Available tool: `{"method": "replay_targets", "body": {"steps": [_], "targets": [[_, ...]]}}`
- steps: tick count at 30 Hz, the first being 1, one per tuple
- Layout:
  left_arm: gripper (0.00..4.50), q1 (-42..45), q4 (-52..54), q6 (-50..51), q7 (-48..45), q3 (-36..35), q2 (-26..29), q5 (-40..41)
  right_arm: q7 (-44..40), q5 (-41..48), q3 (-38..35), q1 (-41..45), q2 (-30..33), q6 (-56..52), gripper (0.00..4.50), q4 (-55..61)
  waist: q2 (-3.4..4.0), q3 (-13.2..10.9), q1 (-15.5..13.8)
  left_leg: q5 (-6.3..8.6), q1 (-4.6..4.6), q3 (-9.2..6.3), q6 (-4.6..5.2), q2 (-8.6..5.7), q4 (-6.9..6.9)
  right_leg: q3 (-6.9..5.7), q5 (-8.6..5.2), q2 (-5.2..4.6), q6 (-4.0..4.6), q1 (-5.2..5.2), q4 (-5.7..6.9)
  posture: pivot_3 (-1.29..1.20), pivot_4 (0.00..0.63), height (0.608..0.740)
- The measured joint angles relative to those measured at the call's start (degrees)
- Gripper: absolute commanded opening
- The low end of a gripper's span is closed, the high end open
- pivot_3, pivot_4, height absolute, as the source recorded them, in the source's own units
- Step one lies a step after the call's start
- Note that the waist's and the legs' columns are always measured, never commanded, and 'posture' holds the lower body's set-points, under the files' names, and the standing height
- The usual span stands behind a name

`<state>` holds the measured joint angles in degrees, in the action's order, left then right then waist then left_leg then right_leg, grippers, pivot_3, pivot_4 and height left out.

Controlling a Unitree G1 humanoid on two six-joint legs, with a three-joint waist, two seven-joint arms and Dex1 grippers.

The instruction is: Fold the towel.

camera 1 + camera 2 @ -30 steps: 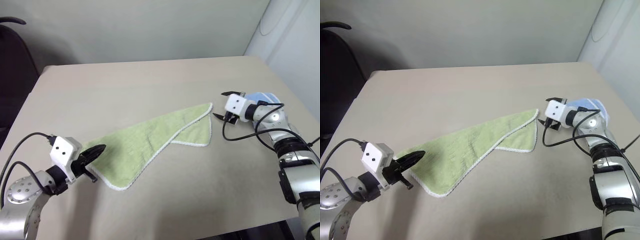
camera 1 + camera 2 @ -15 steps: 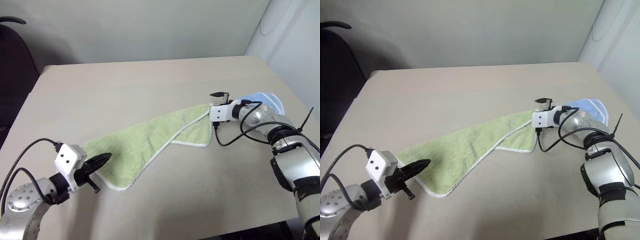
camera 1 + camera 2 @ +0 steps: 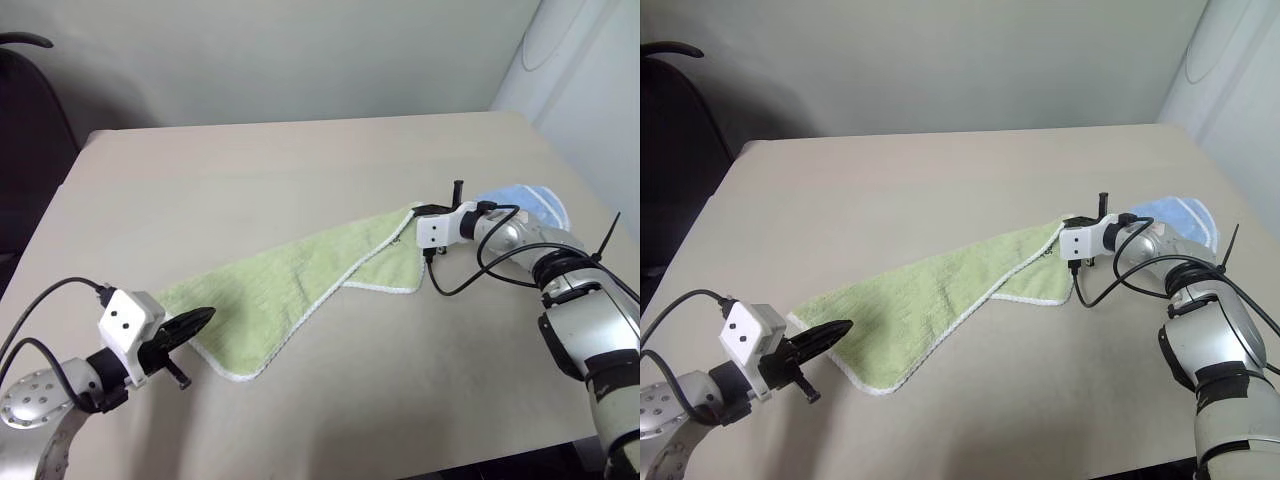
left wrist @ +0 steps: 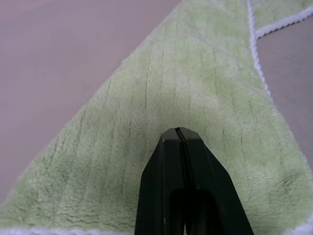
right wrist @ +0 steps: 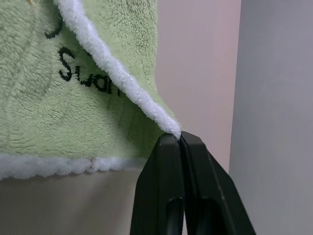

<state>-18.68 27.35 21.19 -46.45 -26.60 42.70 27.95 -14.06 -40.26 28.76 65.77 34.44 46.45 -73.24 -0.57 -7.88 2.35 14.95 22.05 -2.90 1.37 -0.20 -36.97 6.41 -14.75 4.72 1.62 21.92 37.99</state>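
Right tool (image 5: 178, 139) pinching towel (image 3: 300, 275) corner, left tool (image 3: 195, 320) at opposite end

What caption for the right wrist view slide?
Right claw shut on the white-edged corner of the green towel, beside its dark embroidered lettering.

A fluffy green terry-cloth towel (image 3: 300, 275), edged in nubby white stitching, lies on a smooth, matt beige surface (image 3: 250, 180).
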Motion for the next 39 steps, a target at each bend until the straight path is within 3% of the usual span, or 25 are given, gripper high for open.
{"method": "replay_targets", "body": {"steps": [2,5,9,13,18,31,34,39], "targets": [[0.00,0.2,-0.3,-0.5,-1.9,-0.4,2.0,-0.1,0.2,0.0,0.0,0.0,0.0,0.0,0.05,0.0,0.01,0.0,0.0,0.00,0.00,0.00,0.00,0.00,0.00,0.00,0.00,0.00,0.00,0.01,0.00,0.00,0.150,0.740],[0.60,0.0,-1.5,-1.2,-7.6,-0.5,7.3,-0.3,1.3,0.0,0.0,0.0,0.0,-0.1,0.00,-0.1,0.01,0.0,0.0,0.02,0.03,0.01,-0.02,0.02,0.01,0.00,0.01,0.01,0.02,0.07,0.02,0.00,0.150,0.740],[2.05,-1.8,-4.6,-4.9,-17.6,0.0,14.3,-2.3,1.8,0.0,0.0,-0.1,-0.3,-0.4,0.00,-0.1,0.00,0.0,0.0,0.02,0.31,0.01,-0.04,0.02,0.01,0.00,0.02,0.01,0.04,0.37,0.03,0.00,0.150,0.740],[3.51,0.1,-5.8,-10.0,-22.5,1.4,16.4,-4.6,2.2,0.0,0.0,-0.3,-0.7,-0.6,0.00,-0.1,0.01,0.0,0.0,0.02,0.43,0.00,-0.03,0.02,0.00,0.00,0.02,0.01,0.04,0.45,0.03,0.00,0.150,0.740],[3.51,5.4,-6.2,-14.1,-26.1,8.2,19.0,-7.4,2.3,0.5,-0.2,-1.3,-0.9,-0.6,0.00,0.0,0.01,0.0,-0.2,0.02,0.44,-0.01,-0.03,0.02,-0.01,-0.01,0.03,0.00,0.05,0.45,0.03,0.00,0.150,0.740],[3.51,14.0,-10.0,-17.3,-29.7,25.6,19.8,-16.1,2.0,2.6,-0.9,-3.0,-0.7,-0.7,0.00,0.9,0.02,0.0,0.1,0.03,0.58,-0.01,-0.02,0.05,0.06,0.00,0.03,0.01,0.07,0.64,0.03,0.00,0.150,0.740],[2.92,15.4,-10.9,-19.0,-29.4,26.8,19.8,-17.5,1.4,3.3,-1.1,-3.4,-0.6,-0.6,0.00,1.3,0.04,0.0,0.1,0.03,0.58,0.00,-0.02,0.05,0.04,0.00,0.03,0.00,0.07,0.62,0.03,0.00,0.150,0.740],[1.20,15.6,-11.5,-19.7,-28.9,26.9,19.1,-17.3,0.6,4.5,-1.2,-3.7,-0.3,-0.5,0.00,1.7,0.05,0.0,0.1,0.03,0.58,0.00,-0.02,0.05,0.05,0.00,0.03,0.01,0.07,0.62,0.03,0.00,0.150,0.740]]}}
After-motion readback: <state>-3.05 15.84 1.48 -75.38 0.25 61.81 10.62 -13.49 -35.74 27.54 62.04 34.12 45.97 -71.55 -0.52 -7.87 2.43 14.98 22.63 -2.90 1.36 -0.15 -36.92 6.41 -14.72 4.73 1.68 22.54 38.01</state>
